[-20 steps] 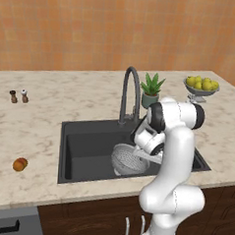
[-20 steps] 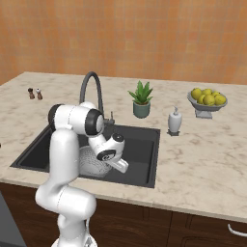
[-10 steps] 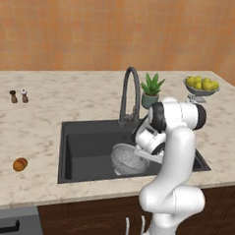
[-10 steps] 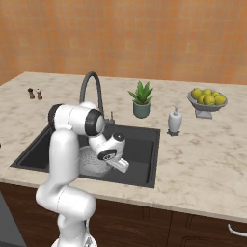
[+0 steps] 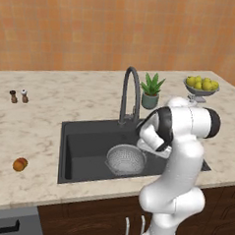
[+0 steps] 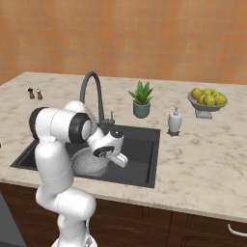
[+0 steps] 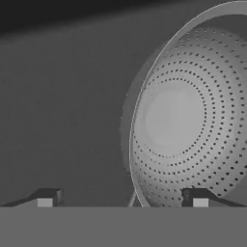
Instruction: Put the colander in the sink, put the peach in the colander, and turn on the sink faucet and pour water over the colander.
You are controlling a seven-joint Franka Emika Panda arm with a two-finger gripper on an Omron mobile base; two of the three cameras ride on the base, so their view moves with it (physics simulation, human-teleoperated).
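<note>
Colander (image 5: 126,159) resting upright in sink (image 5: 83,142), below faucet (image 5: 131,93). Gripper (image 7: 122,198) spread wide, straddling colander rim, gripping nothing. Peach (image 5: 20,164) lying on counter (image 5: 45,115) left of sink, well apart from colander.

A pale marbled counter (image 5: 65,111) with dark cabinets below holds a dark sink (image 5: 83,147), and a colander (image 5: 126,159) sits on the basin floor. On the counter lie a peach (image 5: 20,164) (near the front edge, left of the sink), two small shakers (image 5: 18,96), a potted plant (image 5: 151,91), a bowl of yellow fruit (image 5: 201,87) and a soap bottle (image 6: 174,121).
</note>
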